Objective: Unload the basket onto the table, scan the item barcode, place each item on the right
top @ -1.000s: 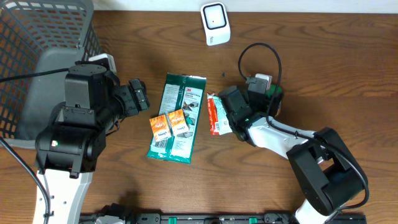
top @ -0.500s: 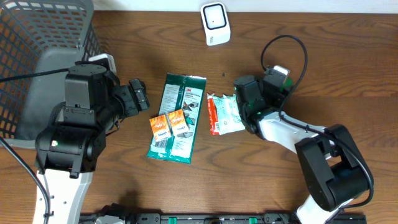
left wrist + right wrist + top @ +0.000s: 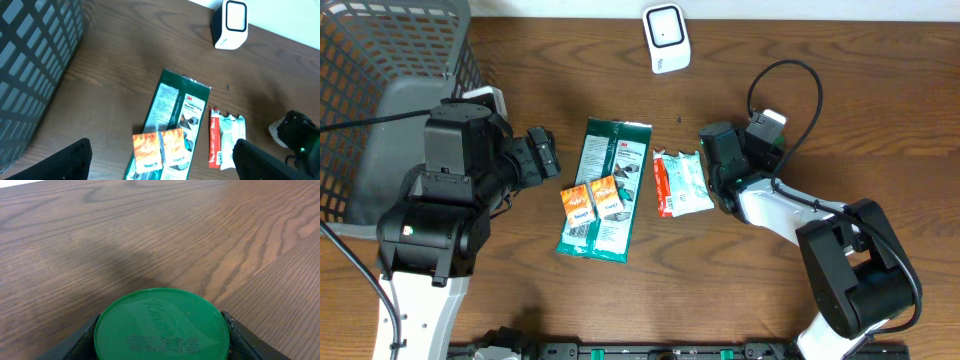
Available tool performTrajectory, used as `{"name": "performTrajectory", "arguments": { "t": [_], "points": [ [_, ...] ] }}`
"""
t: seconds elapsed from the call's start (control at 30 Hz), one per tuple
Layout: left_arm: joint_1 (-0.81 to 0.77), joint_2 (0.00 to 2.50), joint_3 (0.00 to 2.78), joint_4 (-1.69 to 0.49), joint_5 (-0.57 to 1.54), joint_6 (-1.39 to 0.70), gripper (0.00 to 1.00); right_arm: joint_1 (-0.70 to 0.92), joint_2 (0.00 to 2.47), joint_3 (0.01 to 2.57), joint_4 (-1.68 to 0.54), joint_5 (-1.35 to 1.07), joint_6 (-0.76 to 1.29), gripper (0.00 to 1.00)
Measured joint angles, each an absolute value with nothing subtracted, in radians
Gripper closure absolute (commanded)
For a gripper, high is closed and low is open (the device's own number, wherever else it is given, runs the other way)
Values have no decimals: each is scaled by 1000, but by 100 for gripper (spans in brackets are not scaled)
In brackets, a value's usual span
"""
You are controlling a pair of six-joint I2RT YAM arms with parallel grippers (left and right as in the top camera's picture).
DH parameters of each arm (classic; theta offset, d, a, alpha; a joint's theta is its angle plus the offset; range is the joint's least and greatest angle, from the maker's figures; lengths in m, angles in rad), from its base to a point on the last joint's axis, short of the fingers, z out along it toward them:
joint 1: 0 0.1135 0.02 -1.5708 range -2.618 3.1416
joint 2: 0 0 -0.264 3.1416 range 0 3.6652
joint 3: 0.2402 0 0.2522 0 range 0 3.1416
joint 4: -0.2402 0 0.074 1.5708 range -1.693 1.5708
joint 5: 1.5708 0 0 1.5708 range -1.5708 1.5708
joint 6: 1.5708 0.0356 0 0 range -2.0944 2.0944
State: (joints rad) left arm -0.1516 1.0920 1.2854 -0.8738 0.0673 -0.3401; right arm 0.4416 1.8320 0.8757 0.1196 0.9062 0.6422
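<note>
My right jaws grip a green round lid [image 3: 161,325], left jaws wide and empty; it may slip out before facing the white scanner [image 3: 665,38]

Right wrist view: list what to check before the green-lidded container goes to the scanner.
1. Grip on the green-lidded container by the right gripper, fingers on both sides: ok.
2. Barcode side known: cannot tell, only the lid shows.
3. Nothing covers the scanner: ok.
4. The left gripper is open, empty, away from the container: ok.
5. The red-and-white packet is clear of the right gripper: cannot tell, they lie close.
</note>
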Motion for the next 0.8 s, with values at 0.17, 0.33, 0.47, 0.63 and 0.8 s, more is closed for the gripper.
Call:
{"name": "performTrajectory", "arguments": {
  "t": [0.17, 0.33, 0.47, 0.63, 0.8],
  "points": [
    [-152, 1092, 1285, -874, 67, -340, 10, 442, 1832, 876, 112, 890, 653, 60],
    [-152, 1092, 1285, -874, 67, -340, 10, 442, 1832, 876, 87, 902, 663, 53],
    [-152, 1092, 1285, -874, 68, -340, 10, 442, 1832, 876, 74, 916, 665, 40],
    [-152, 1092, 1285, -874, 67, -340, 10, 442, 1832, 876, 71, 918, 669, 36],
    [-152, 1092, 1285, -874, 67, -340, 10, 442, 1832, 876, 70, 917, 670, 28]
  ]
}}
